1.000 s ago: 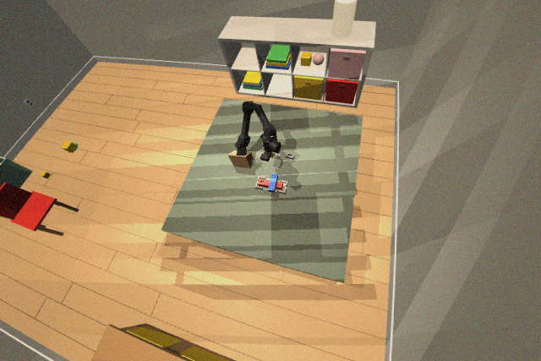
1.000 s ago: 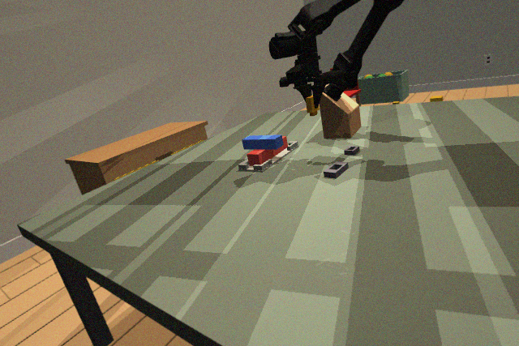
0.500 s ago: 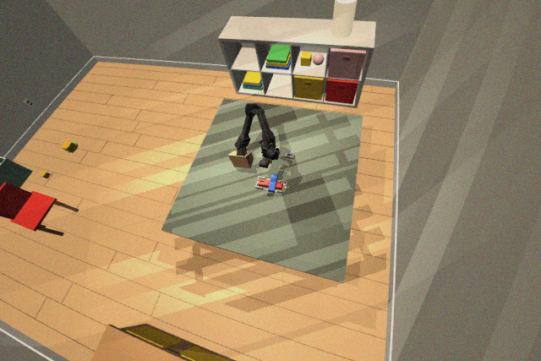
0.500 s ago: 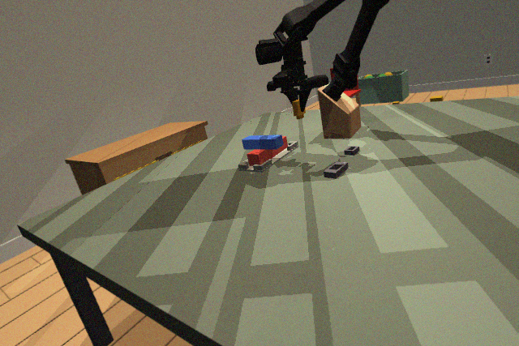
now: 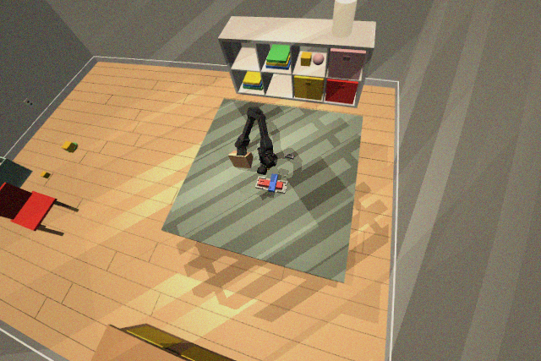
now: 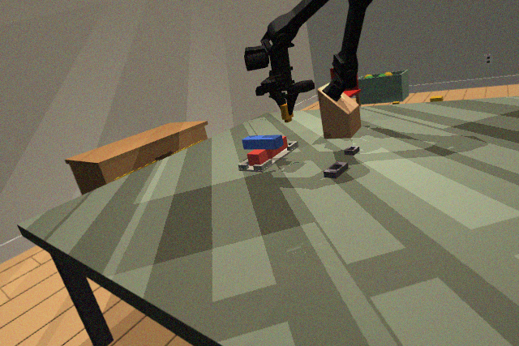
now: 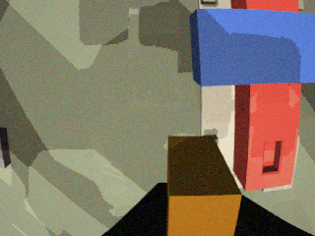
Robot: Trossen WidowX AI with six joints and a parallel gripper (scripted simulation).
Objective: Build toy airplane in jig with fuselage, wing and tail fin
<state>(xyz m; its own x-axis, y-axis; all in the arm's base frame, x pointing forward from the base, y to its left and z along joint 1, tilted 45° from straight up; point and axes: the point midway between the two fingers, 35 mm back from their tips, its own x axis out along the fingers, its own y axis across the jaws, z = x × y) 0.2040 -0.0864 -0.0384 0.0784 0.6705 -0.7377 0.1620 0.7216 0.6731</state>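
The red fuselage [image 5: 265, 183] [image 6: 263, 154] [image 7: 268, 112] lies in the pale jig cradle [image 5: 283, 188] [image 6: 251, 166] [image 7: 212, 101] on the green table. The blue wing [image 5: 274, 182] [image 6: 262, 141] [image 7: 252, 47] sits across the fuselage. A small dark socket shows open near the fuselage's near end in the wrist view. My gripper [image 6: 285, 113] [image 5: 262, 169] is shut on the yellow tail fin [image 6: 285, 112] [image 7: 200, 210], which hangs above the table, up and beside the jig's tail end.
A tan block [image 5: 241, 159] [image 6: 339, 117] holds the arm's base. Two small dark holders [image 6: 335, 168] [image 6: 351, 150] lie on the table right of the jig. A wooden bench [image 6: 134, 151] stands left, a shelf [image 5: 301, 62] behind the table.
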